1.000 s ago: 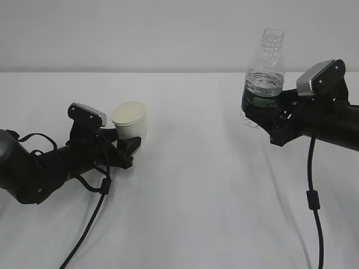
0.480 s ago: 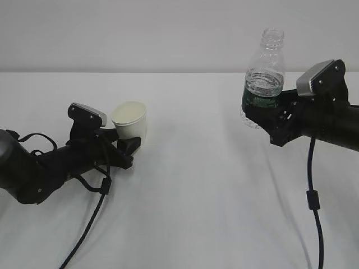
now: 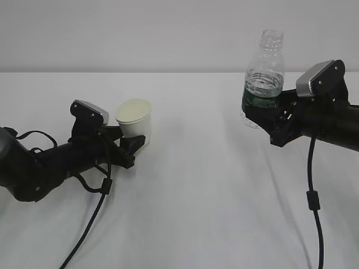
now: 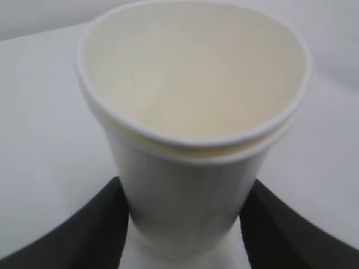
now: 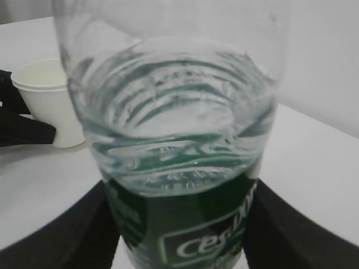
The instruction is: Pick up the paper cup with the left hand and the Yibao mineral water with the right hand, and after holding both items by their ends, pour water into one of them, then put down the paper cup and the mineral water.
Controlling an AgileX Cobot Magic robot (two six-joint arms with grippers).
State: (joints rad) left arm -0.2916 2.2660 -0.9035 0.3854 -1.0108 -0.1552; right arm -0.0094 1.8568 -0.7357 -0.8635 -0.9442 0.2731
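The paper cup (image 3: 134,119), light and crushable, is gripped low by the left gripper (image 3: 130,141), apparently above the table. The Yibao mineral water (image 3: 262,78), heavier and slippery, is clamped at its label by the right gripper (image 3: 259,115), raised upright.

The paper cup (image 3: 134,119) is seen as plain white outside, with a pale cream inside. The Yibao mineral water (image 3: 262,84) is shown as clear ribbed plastic banded by a dark green label with white lettering. Both grippers are finished in black, and the table (image 3: 196,196) is white.
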